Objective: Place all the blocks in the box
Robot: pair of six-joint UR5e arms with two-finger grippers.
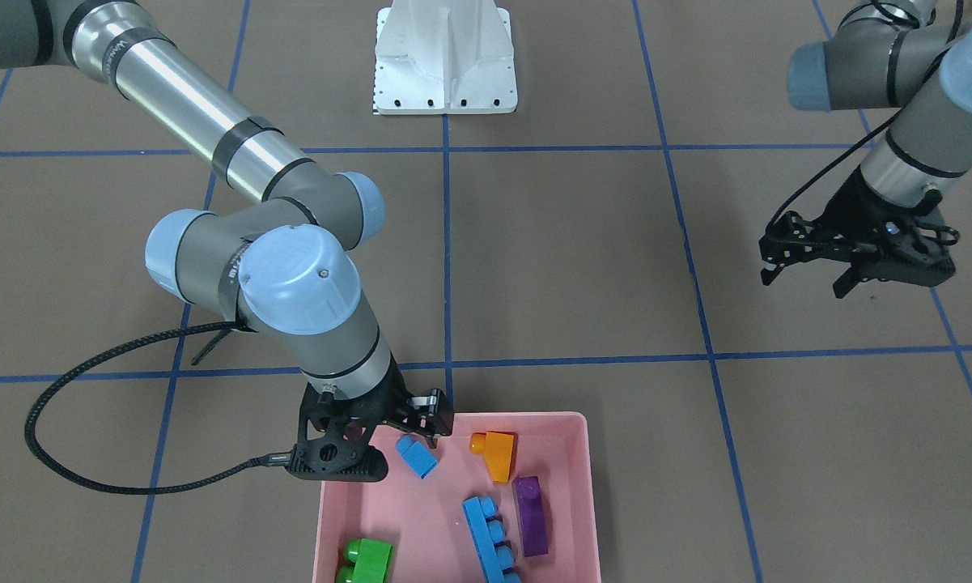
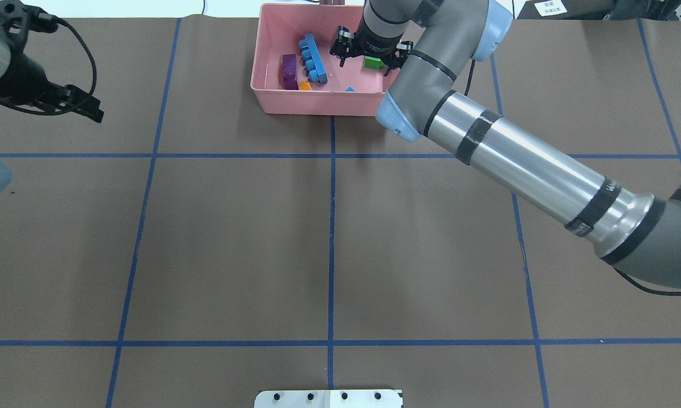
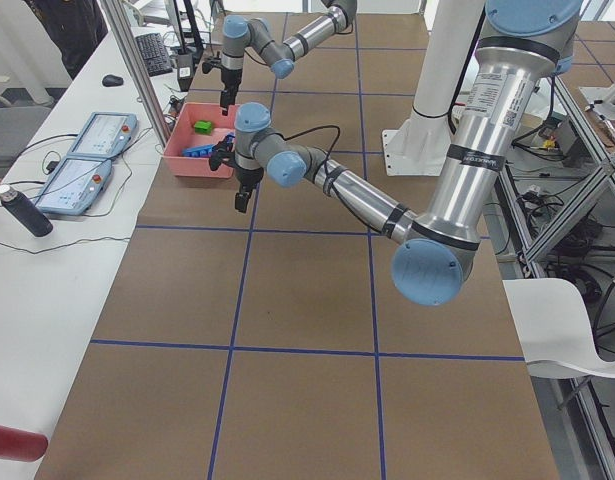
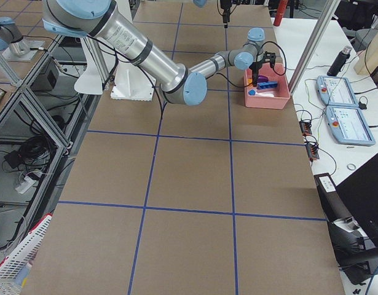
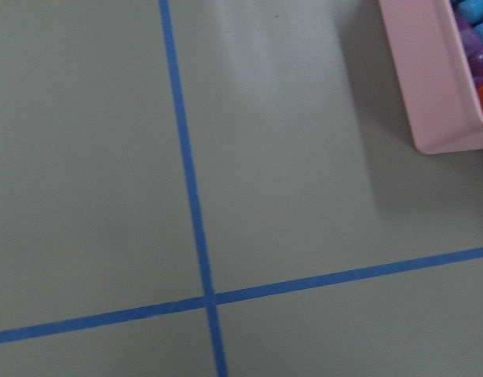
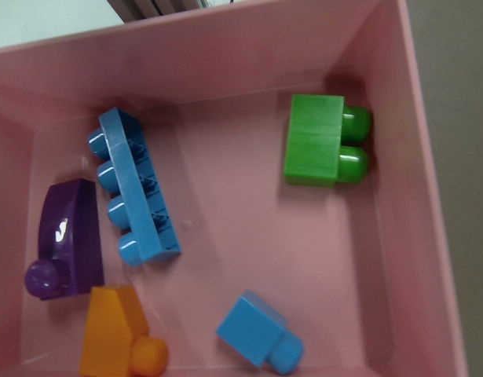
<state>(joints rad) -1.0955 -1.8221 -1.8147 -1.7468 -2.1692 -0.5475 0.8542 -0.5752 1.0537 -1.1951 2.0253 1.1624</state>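
Five blocks (image 6: 312,141) lie inside the box (image 1: 421,518), bottom centre, front view. My right hand (image 1: 401,449) hangs open, empty, above it; I should retract vertically, clearing the wall. My left hand (image 1: 804,282): open, moving.

**Box** (image 6: 225,47): pink plastic tray, shallow, rectangular, with rounded corners and low walls. It stands flat on the brown bench (image 1: 534,267) and holds all five bricks.

**Long light-blue block** (image 6: 135,188): four studs, lying on its side near the middle of the floor.

**Purple block** (image 6: 64,243): long, one stud visible, lying just beside the long light-blue block on its stud side.

**Orange block** (image 6: 111,334): one stud visible, lying just beside one end of the purple block. Whether they touch cannot be told.

**Small light-blue block** (image 6: 257,330): one stud visible, tilted, near the wall on the robot's side, apart from the others.

**Green block** (image 6: 316,140): two studs, on its side, close to a side wall near a corner.
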